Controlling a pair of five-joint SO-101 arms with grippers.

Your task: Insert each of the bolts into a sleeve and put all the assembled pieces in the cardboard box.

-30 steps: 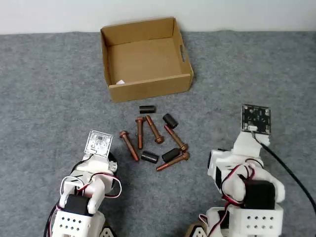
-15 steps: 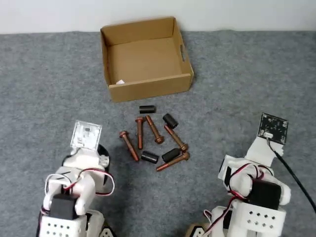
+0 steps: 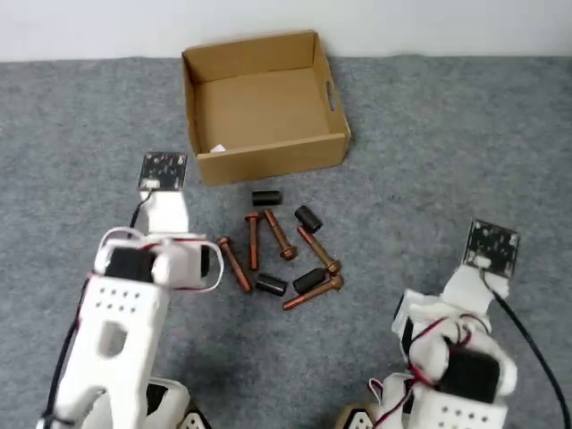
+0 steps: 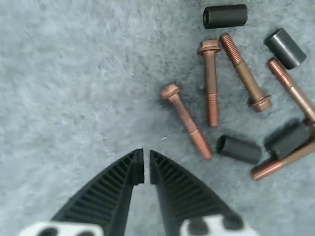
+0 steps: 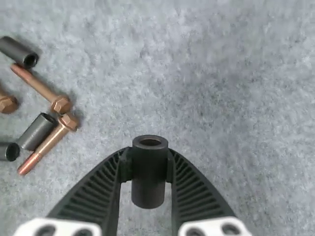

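1. Left tool: clenched, empty (tips almost touching); nearest bolt lay just ahead of it on the bench.
2. Right tool: grasping one black sleeve, upright between its fingers.
3. Cardboard box: well beyond both tools, past the loose bolts.

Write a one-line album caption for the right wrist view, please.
The right gripper clamps a black sleeve over the grey mat, loose bolts nearby.

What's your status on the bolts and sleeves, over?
Left gripper shut, empty, beside loose bolts. Right gripper shut on a sleeve. Cardboard box holds no assemblies. No obstruction seen.
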